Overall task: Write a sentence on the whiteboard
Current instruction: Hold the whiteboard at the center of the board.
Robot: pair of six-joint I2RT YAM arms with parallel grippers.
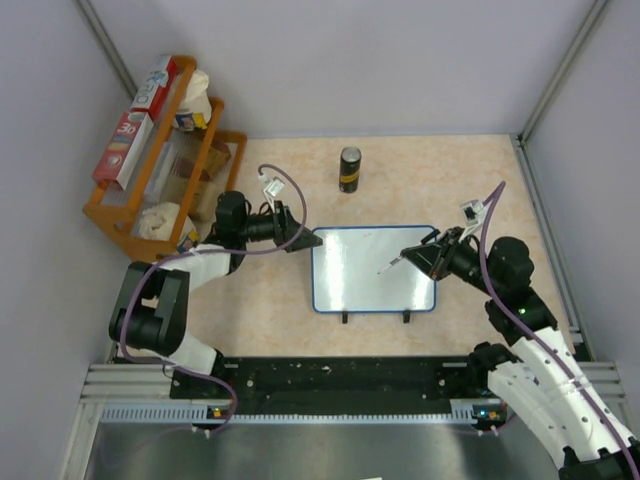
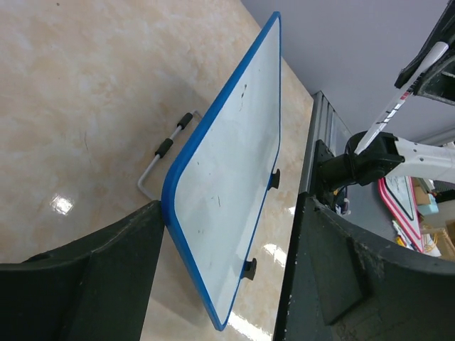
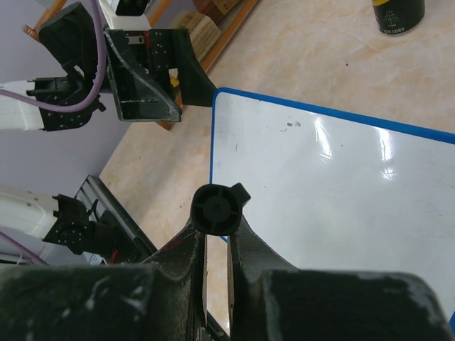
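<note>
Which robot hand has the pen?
The right gripper, on the right of the whiteboard, is shut on the marker. The left gripper is open at the board's left edge and holds no pen.

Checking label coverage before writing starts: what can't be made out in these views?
marker tip: right wrist view looks down its barrel, hiding the tip; top view too small to show contact with the whiteboard.
left fingers against the whiteboard's rim: touching or not, unclear in left wrist view; too small from top.
dark specks on the whiteboard: too small to read.
can label: cut by top edge in right wrist view.
</note>
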